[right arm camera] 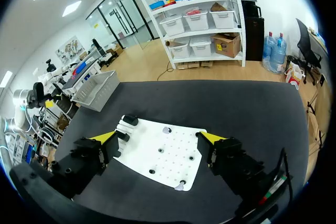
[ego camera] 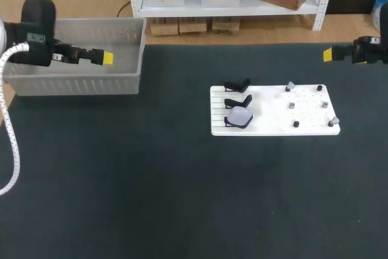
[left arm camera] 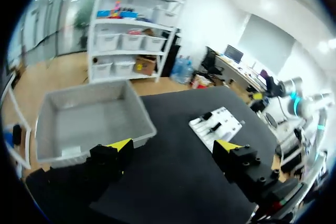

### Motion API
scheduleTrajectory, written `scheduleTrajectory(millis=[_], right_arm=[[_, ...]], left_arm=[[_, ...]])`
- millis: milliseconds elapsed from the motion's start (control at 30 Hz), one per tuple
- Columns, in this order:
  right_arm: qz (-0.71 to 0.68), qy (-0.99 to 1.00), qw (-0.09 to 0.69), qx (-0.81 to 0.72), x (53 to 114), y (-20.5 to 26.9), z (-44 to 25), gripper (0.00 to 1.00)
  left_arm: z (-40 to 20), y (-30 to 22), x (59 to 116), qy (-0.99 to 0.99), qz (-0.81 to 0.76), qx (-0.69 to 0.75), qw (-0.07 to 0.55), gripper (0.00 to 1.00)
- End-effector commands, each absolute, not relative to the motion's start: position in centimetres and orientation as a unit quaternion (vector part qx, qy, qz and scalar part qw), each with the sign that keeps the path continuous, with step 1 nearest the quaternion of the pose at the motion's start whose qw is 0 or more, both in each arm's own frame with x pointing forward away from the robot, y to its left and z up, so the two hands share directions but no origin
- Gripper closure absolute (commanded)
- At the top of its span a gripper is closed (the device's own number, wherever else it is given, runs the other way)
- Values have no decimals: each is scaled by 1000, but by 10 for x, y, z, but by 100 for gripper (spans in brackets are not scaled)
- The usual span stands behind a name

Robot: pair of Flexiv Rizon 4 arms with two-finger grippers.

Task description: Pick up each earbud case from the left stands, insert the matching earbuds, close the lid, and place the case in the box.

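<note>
On the white board (ego camera: 273,127), one pale lavender earbud case (ego camera: 240,117) sits on the nearest of three black stands. The other two stands (ego camera: 237,85) are bare. Several small grey and dark earbuds (ego camera: 291,105) sit on pegs across the board's right half. My left gripper (ego camera: 107,58) hangs open over the grey box (ego camera: 76,83), holding nothing; in the left wrist view the left gripper (left arm camera: 173,148) has the box (left arm camera: 89,119) ahead of it. My right gripper (ego camera: 327,54) is open and empty at the far right; in its wrist view the right gripper (right arm camera: 157,137) looks at the board (right arm camera: 163,153).
The grey box stands at the table's back left corner. Dark table mat (ego camera: 151,180) stretches between the box and the board and across the whole front. Both arms stay near the table's back edge.
</note>
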State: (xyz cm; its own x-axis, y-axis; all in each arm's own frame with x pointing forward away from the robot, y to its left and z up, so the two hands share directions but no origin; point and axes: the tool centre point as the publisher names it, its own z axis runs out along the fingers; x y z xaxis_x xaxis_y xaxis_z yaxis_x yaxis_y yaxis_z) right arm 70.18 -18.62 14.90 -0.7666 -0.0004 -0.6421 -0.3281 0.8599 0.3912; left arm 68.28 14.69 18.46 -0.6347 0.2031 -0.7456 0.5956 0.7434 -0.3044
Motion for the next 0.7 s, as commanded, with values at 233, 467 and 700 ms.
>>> scheduleTrajectory(millis=[233,467,700], right_arm=[[248,907,329,-90,701,-186,149,0],[248,907,329,-90,701,-186,149,0],[248,907,329,-90,701,-186,149,0]], left_arm=[[185,116,662,668,-419,487,375,0],[184,108,658,647,-420,521,367,0],[184,108,658,647,-420,521,367,0]])
